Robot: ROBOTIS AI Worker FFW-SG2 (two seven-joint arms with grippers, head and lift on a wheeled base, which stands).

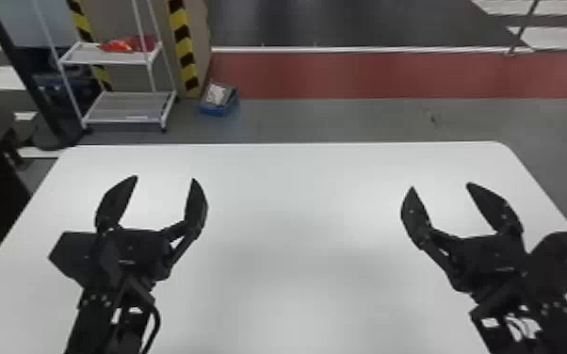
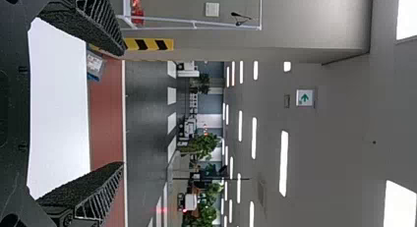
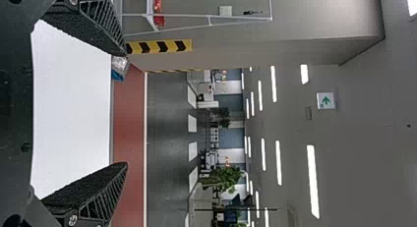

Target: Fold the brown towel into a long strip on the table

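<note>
Brown towel: location cannot be told | head view: black two-fingered left gripper (image 1: 165, 178), matching right gripper (image 1: 441, 186) above white round-cornered table (image 1: 296, 212); closing towel-less would pinch air | left wrist: fingers apart; overlow descent may scrape | right wrist: fingers apart; lag could skew folds

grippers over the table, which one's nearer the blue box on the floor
The left gripper, over the left half of the white table; the blue box sits beyond that half's far edge, farther from the right gripper.
</note>
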